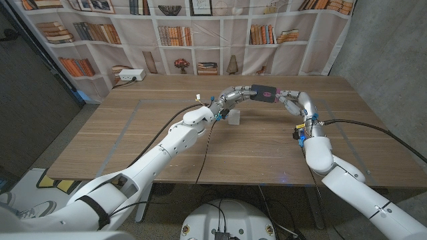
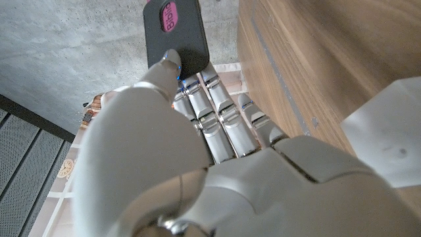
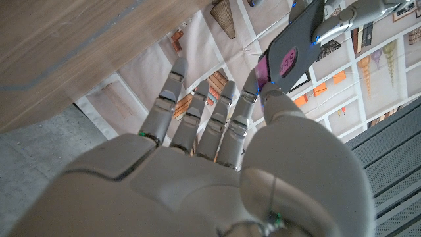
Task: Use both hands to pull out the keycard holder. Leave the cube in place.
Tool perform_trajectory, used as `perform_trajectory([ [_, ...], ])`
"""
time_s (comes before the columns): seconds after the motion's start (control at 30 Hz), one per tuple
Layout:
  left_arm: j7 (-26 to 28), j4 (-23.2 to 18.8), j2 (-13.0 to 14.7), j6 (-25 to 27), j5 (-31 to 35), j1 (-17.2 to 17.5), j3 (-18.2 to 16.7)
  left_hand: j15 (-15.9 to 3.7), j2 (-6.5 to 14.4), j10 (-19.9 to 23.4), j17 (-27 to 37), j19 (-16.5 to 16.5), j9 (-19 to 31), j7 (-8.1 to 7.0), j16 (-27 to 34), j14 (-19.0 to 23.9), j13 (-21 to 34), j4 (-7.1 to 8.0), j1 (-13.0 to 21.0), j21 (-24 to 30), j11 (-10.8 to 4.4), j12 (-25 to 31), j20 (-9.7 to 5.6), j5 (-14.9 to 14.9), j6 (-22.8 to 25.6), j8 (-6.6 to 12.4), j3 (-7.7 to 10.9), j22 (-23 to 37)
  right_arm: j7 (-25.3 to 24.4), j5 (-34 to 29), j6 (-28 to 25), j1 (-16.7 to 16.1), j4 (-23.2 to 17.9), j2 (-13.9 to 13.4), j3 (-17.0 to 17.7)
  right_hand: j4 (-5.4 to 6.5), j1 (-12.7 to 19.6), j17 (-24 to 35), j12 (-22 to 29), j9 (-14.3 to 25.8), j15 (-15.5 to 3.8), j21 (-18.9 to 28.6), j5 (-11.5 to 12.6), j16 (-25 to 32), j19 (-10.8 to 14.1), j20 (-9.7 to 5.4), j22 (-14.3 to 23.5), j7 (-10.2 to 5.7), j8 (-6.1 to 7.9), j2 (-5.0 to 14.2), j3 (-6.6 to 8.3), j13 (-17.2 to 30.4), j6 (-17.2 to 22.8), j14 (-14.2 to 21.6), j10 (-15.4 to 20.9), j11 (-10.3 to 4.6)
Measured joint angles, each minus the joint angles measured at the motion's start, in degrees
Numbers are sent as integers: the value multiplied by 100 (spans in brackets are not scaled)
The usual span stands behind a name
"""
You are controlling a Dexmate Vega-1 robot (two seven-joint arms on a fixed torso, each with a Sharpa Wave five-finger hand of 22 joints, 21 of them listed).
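The keycard holder (image 1: 263, 92), a black sleeve with a pink label, is held up over the far middle of the table between both hands. My left hand (image 1: 233, 95) pinches its left end with thumb and fingertips, which the left wrist view shows on the holder (image 2: 174, 29). My right hand (image 1: 288, 100) pinches the other end, and the right wrist view shows thumb and a finger on the holder (image 3: 293, 56). The translucent white cube (image 1: 233, 118) stands on the table just below my left hand (image 2: 197, 151), apart from the holder; the cube (image 2: 385, 148) sits beside my left wrist.
A white power strip (image 1: 129, 76) lies at the table's far left corner. A bookshelf-print backdrop (image 1: 200, 33) hangs behind the wooden table (image 1: 133, 147). Black cables run along both arms over the tabletop.
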Motion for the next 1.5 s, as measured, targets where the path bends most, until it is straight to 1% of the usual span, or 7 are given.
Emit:
perform_trajectory([
  [0.27,28,7,-16,-3,-2,-4,-3,0,0,0,0,0,1,9,0,0,170,-25,0,0,0,-2,0,9,-9,20,25,0,134,-34,245,44,130,-73,-4,167,-257,15,-21,-140,36,0,200,0,-30,31,0,-66,-114,252,54,0,-47,-36,-37,130],
  [0.37,34,9,-18,-3,-4,-5,-4,0,0,0,0,0,3,9,0,0,188,-25,0,0,0,-20,0,10,-9,20,25,0,148,-34,306,53,182,-73,-4,211,-358,-14,-61,-221,78,0,326,0,-30,31,0,40,-144,260,122,-9,58,-38,-117,210],
  [0.5,37,19,-26,-3,-4,-15,-5,0,0,0,-1,0,4,9,0,0,237,-24,0,0,0,-13,0,10,-9,20,25,0,190,-29,549,63,260,-63,6,188,-436,-43,-112,-325,160,0,505,0,-7,53,-1,150,-203,219,224,-20,168,-96,-293,299],
  [0.83,44,49,-37,18,-5,-39,-5,0,0,0,-1,0,5,10,0,0,237,-24,0,0,0,0,0,5,-10,20,25,0,330,21,809,80,381,-57,43,277,-886,-43,-171,-640,338,0,927,-41,-177,218,-1,167,-605,260,420,-49,-26,-428,-712,354],
  [1.13,77,64,-42,20,-5,-47,-30,0,1,0,-1,0,5,10,0,0,237,-17,-1,0,0,-1,0,3,-10,20,32,0,485,88,841,81,391,-105,87,472,-1327,-27,-171,-885,475,-38,1175,-40,-364,344,26,115,-975,306,565,-48,-279,-680,-1005,442],
  [1.3,97,69,-43,18,-5,-47,-44,0,1,0,-1,0,5,10,0,0,237,-17,-1,0,0,-2,0,-1,-10,19,32,0,541,121,842,74,395,-130,103,580,-1464,-4,-171,-962,517,-67,1242,-40,-451,430,34,76,-1069,329,606,-48,-319,-784,-1068,465],
  [1.5,111,86,-45,-4,-10,-47,-65,0,1,0,-1,0,0,10,0,0,237,-17,-1,0,0,-20,0,-18,-10,8,31,0,613,179,845,60,399,-143,122,640,-1554,0,-171,-991,548,-67,1286,-40,-472,411,53,76,-1093,335,622,-48,-319,-815,-1098,495],
])
